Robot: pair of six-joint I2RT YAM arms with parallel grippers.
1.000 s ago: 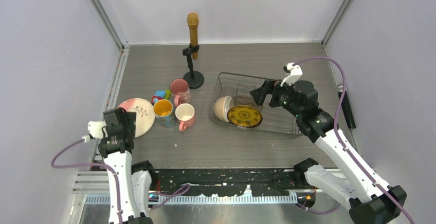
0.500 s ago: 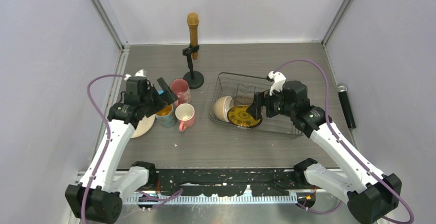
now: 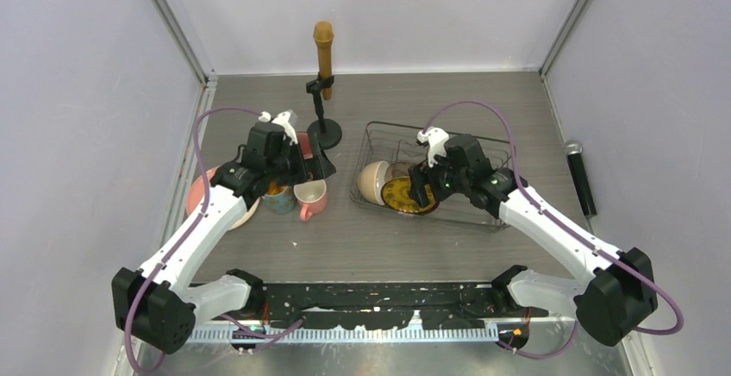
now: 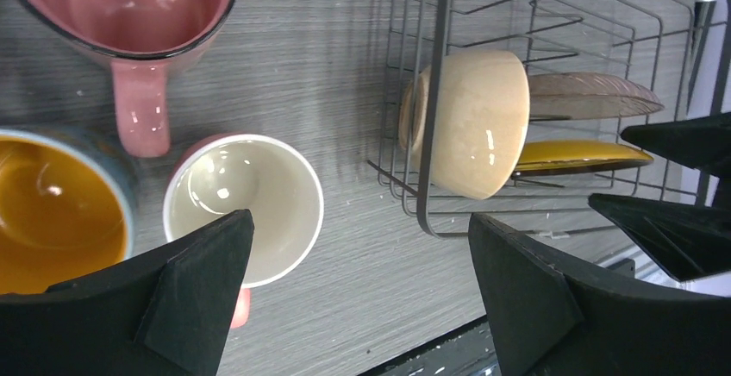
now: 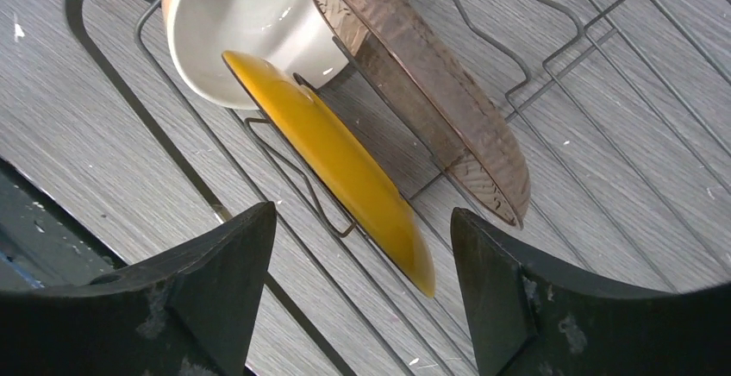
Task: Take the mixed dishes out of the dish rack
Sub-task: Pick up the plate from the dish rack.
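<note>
Inside the rectangular black wire dish rack (image 3: 470,208), the small yellow patterned plate (image 5: 345,165) stands tilted on edge beside a cream ceramic bowl (image 5: 250,22) and a brownish textured bowl (image 5: 431,109). The right gripper (image 5: 360,229) straddles its rim, jaws spread, pinching nothing. Closing off-centre or snagging a wire prong could tip the thin plate or drag the bowls; the left gripper (image 4: 358,229), spread and empty, hovers by a white-lined pink mug (image 4: 244,208).

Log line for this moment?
rack: cream bowl, yellow plate, brown bowl inside | outside: mugs | right jaws: open over yellow plate | left jaws: open over mugs
</note>
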